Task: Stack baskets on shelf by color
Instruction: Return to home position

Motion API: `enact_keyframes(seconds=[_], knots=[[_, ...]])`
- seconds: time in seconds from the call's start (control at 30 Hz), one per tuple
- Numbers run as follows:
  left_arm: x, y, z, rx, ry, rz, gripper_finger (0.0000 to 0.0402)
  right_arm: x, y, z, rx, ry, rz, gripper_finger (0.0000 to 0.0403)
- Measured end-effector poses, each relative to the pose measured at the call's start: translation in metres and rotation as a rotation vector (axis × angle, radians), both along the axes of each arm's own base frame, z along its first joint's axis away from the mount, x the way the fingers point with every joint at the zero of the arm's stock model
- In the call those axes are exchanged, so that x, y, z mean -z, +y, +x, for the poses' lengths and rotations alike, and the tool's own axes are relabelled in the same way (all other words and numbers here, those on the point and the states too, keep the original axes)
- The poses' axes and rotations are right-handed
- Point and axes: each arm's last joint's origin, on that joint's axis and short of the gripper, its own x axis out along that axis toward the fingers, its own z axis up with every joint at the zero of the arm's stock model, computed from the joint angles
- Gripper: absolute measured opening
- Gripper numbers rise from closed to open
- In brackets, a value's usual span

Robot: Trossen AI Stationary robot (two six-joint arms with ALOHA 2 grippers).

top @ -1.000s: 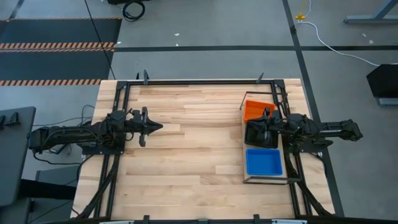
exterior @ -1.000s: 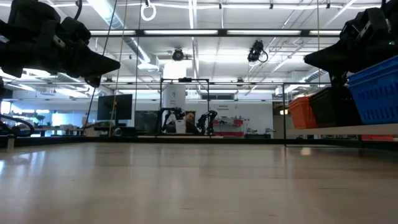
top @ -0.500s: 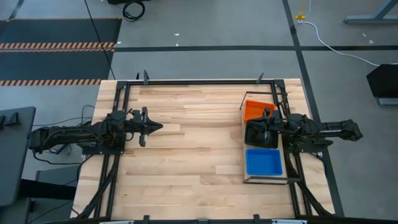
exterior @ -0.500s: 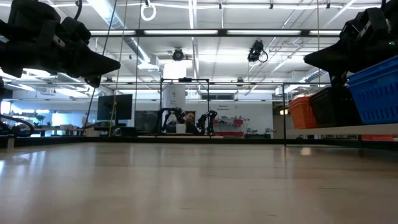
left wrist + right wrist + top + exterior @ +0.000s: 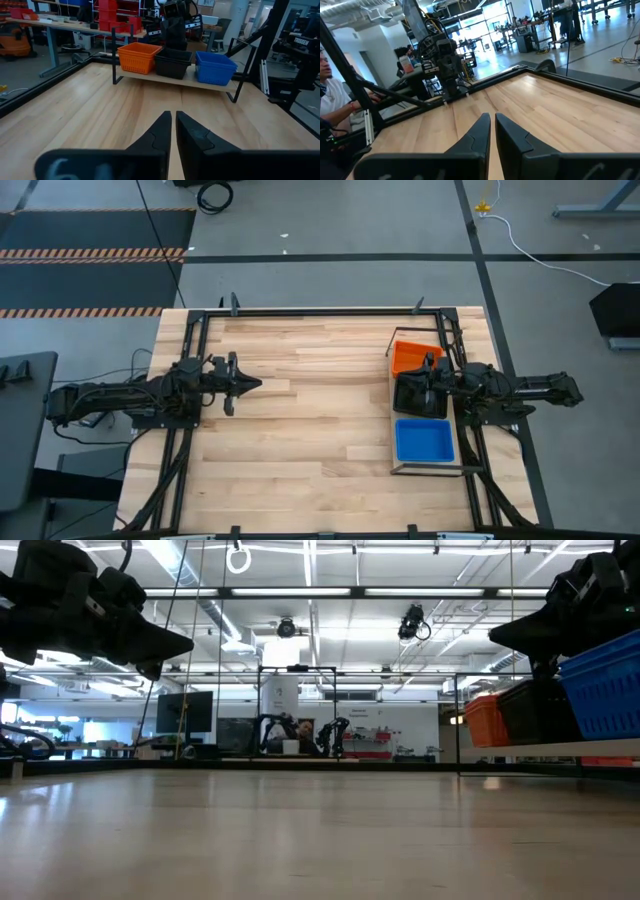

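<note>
The shelf (image 5: 393,468) stands along the table's right side, a light board in a black wire frame. On it sit orange baskets (image 5: 415,356) toward the far edge, black baskets (image 5: 418,399) in the middle and blue baskets (image 5: 425,440) nearest. The left wrist view shows the orange (image 5: 138,57), black (image 5: 172,62) and blue (image 5: 215,67) stacks side by side. My right gripper (image 5: 410,386) hovers shut above the black baskets, pointing toward the table's left. My left gripper (image 5: 256,386) is shut too, raised over the table's left half and pointing at the shelf.
A black frame rail (image 5: 320,311) runs round the tabletop. The wood between the two arms (image 5: 320,420) is bare. Beyond the table, a person (image 5: 331,95) sits at the edge of the right wrist view, behind my left arm (image 5: 445,62).
</note>
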Motion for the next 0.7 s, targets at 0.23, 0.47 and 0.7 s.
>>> enact_keyframes(seconds=[0.23,0.47,0.7], knots=[[0.0000,0.0000,0.0000,0.000,0.000,0.000,0.0028,0.0000,0.0000,0.0000,0.000,0.000,0.000,0.0035],[0.0000,0.0000,0.0000,0.000,0.000,0.000,0.0026,0.0000,0.0000,0.0000,0.000,0.000,0.000,0.0035],[0.0000,0.0000,0.0000,0.000,0.000,0.000,0.0036,0.0000,0.0000,0.0000,0.000,0.000,0.000,0.0035]])
